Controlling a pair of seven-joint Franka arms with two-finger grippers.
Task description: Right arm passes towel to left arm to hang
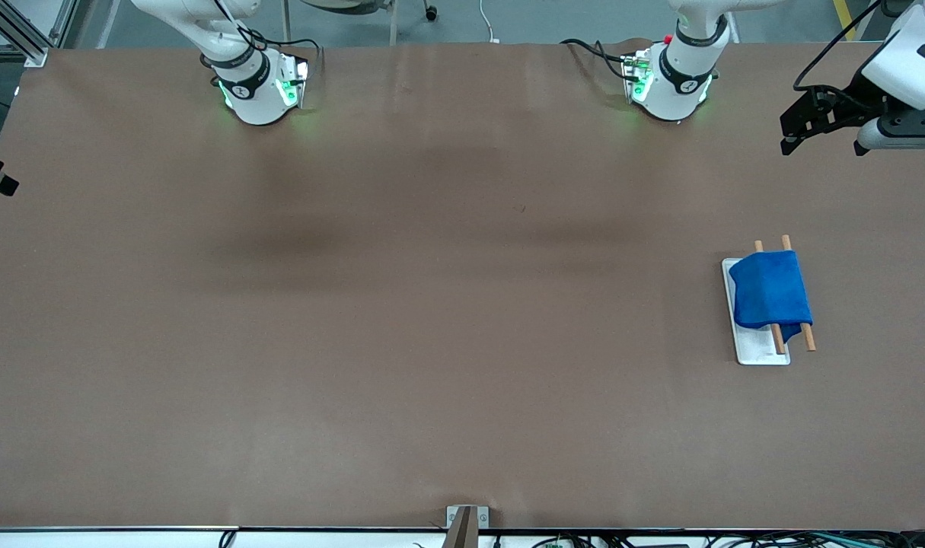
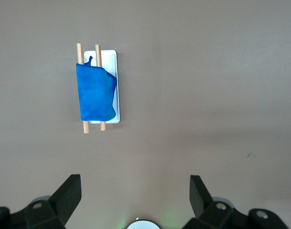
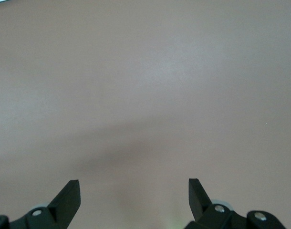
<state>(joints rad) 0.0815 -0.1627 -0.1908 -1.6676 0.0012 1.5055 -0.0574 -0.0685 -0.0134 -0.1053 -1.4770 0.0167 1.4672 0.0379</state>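
Hanging wide open at the frame's upper right, the left gripper (image 1: 821, 125) hovered above the table (image 1: 432, 342) while the right gripper (image 3: 134, 200), also spread, waited over bare surface, the towel (image 1: 770, 293) already draped over the rack (image 1: 759, 352) at middle right, so retreating cleanly mattered most.
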